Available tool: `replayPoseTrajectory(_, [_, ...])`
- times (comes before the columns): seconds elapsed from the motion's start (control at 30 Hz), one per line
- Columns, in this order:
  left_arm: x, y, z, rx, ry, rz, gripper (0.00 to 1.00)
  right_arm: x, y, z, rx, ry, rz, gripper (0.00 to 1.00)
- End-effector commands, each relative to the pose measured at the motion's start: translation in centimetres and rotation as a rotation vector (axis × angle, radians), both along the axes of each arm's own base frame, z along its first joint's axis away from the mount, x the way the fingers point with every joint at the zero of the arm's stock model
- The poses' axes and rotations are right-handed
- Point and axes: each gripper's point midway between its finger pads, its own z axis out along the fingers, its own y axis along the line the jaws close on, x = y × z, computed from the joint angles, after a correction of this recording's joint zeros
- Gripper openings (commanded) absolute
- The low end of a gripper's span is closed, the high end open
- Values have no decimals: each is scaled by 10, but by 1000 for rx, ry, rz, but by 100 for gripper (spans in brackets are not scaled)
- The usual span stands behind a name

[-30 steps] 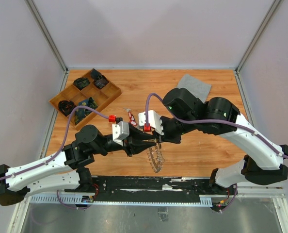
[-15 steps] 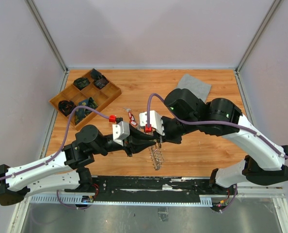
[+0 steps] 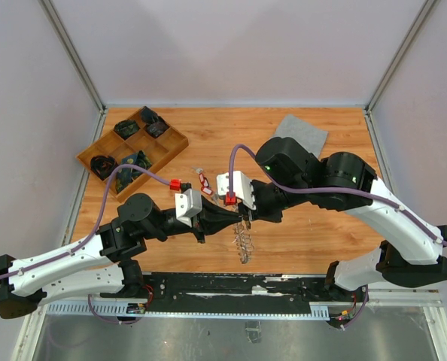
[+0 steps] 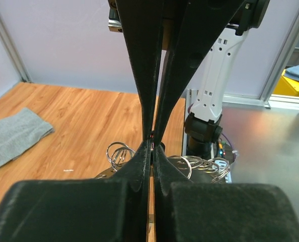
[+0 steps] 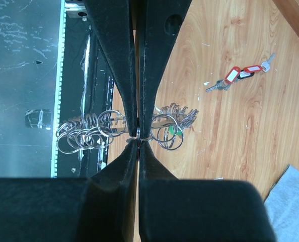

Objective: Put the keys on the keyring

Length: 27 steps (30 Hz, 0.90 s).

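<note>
Near the front edge, mid-table, the left gripper (image 4: 152, 146) and right gripper (image 5: 138, 133) meet tip to tip. Each is pinched tight on the thin wire of the keyring (image 5: 89, 133), apparently to pass it from the right gripper to the left. The red-tagged keys (image 3: 203, 180) lie loose on the wood just beyond, not yet threaded.

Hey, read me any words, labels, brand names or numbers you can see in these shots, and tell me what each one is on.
No text can be read anywhere.
Red tags on the keys: white inserts, too small to read.
The keyring, wooden tray, grey cloth: no markings visible.
</note>
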Motion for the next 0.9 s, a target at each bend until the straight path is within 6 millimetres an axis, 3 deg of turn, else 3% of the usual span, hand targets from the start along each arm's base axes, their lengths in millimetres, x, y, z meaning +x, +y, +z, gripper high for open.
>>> replayPoseTrajectory(0.0, [1, 6, 22, -48, -30, 16, 1, -2, 3, 16, 70, -35, 4, 2])
replayPoseTrajectory(0.1, [2, 9, 24, -63, -35, 26, 1, -4, 6, 23, 110, -31, 8, 4])
replayPoseTrajectory(0.33, [1, 20, 30, -129, -8, 51, 1, 8, 16, 49, 296, -106, -61, 25])
replayPoseTrajectory(0.47, [2, 28, 31, -150, 8, 76, 1, 15, 16, 64, 415, -147, -119, 31])
replayPoseTrajectory(0.57, [5, 31, 28, -150, 24, 96, 1, 20, 13, 70, 456, -158, -165, 30])
replayPoseTrajectory(0.67, [6, 31, 25, -153, 43, 102, 1, 33, 12, 73, 510, -133, -264, 22])
replayPoseTrajectory(0.77, [6, 29, 22, -161, 61, 91, 1, 61, 4, 66, 555, -13, -384, 15])
replayPoseTrajectory(0.87, [8, 30, 20, -174, 71, 86, 1, 68, -1, 72, 658, 128, -377, 16])
